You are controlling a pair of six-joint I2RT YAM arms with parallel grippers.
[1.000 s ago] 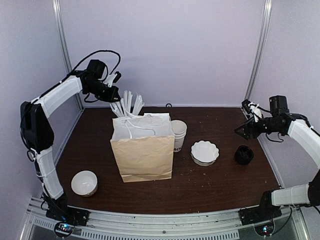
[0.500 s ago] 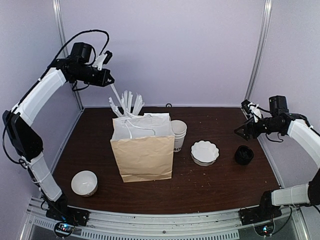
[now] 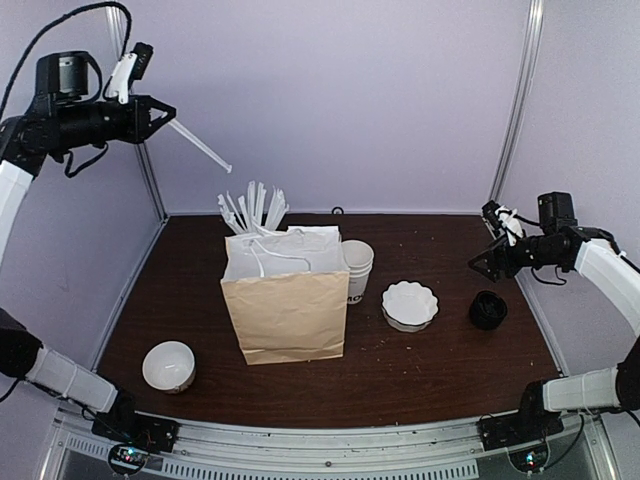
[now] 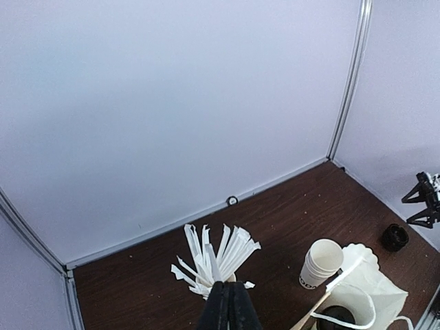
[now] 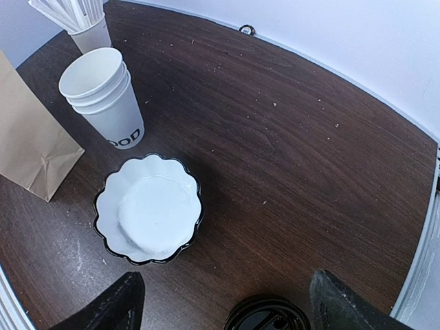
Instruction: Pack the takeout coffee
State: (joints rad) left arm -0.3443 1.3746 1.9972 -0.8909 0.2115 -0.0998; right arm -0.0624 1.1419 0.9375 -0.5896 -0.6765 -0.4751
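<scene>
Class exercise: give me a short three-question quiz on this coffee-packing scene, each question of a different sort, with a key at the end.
1. True or false: the raised left tool is shut on a white straw.
2. In the right wrist view, what shows between the fingers of the open right tool? A) black lids B) a white bowl C) a spoon
3. Fill in: the stack of lidless cups stands right beside the brown ____.
Key: 1 true; 2 A; 3 paper bag.

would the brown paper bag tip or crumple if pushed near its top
Probably tippy: the paper bag stands tall and upright. Its thin creased walls would likely buckle first. A low push may just slide it on the table.
</scene>
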